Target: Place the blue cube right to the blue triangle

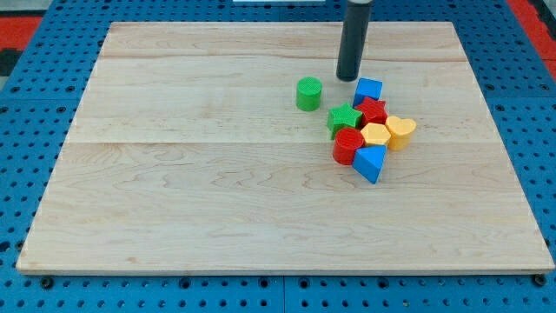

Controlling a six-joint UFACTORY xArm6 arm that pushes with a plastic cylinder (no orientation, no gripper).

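The blue cube (368,89) sits at the top of a tight cluster of blocks right of the board's middle. The blue triangle (371,163) lies at the bottom of that cluster. My tip (348,78) stands just to the upper left of the blue cube, close to it, and to the right of the green cylinder (308,94). Between the two blue blocks lie a red star (373,110), a yellow hexagon (375,134) and a red cylinder (348,145).
A green star (344,117) and a yellow heart (400,130) flank the cluster on its left and right. The wooden board (174,191) rests on a blue pegboard surface.
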